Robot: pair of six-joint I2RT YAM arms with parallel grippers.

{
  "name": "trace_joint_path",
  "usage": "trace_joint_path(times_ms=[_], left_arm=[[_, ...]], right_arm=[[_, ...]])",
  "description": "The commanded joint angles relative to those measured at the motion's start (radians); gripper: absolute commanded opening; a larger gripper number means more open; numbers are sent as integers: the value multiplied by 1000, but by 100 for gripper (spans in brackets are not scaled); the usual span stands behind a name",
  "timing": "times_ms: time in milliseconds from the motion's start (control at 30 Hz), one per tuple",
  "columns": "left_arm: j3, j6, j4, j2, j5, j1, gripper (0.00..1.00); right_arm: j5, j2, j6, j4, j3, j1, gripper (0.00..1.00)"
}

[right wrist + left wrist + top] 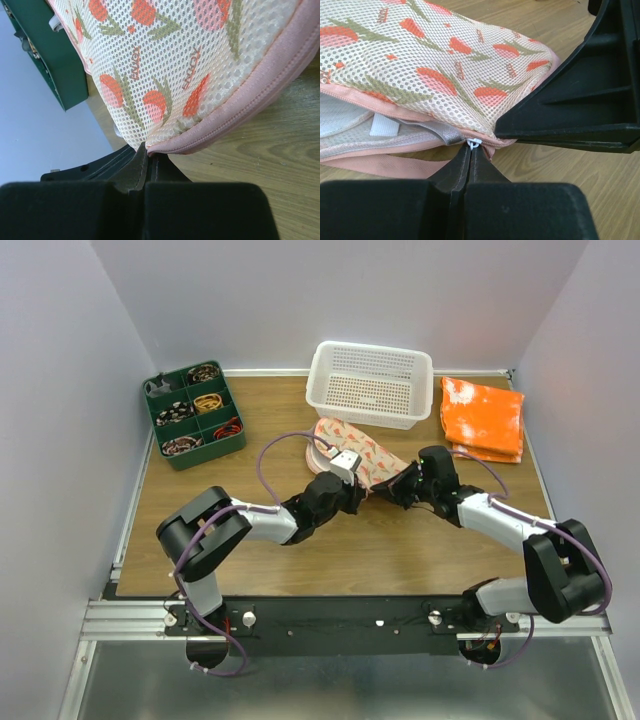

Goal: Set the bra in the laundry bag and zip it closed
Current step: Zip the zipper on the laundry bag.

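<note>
My left gripper [471, 151] is shut on the white zipper pull [473, 143], right gripper [146, 153] on the pink fruit-print mesh laundry bag [435, 65] (my anchor): I'd drag along its rim.

Between pinched-together left gripper [471, 152] tips: white zipper pull [473, 144] at laundry bag [420, 60] rim. Leftward: rim gaping, grey fabric [437, 132], white tab [384, 126] inside. Rightward: right gripper [520, 127] touching bag.
</note>
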Motion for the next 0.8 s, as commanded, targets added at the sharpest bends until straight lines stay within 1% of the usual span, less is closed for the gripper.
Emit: trace_joint_path(times_ms=[0,367,767], left_arm=[[-7,15,-31,-52,-8,2,0],[-43,27,-81,-139,-18,3,0],[-86,18,-178,-182,-71,17,0]], right_arm=[[39,-33,-24,-64,25,-5,1],[48,-47,-41,-84,17,-25,1],[100,-57,-76,-146,10,-60,1]])
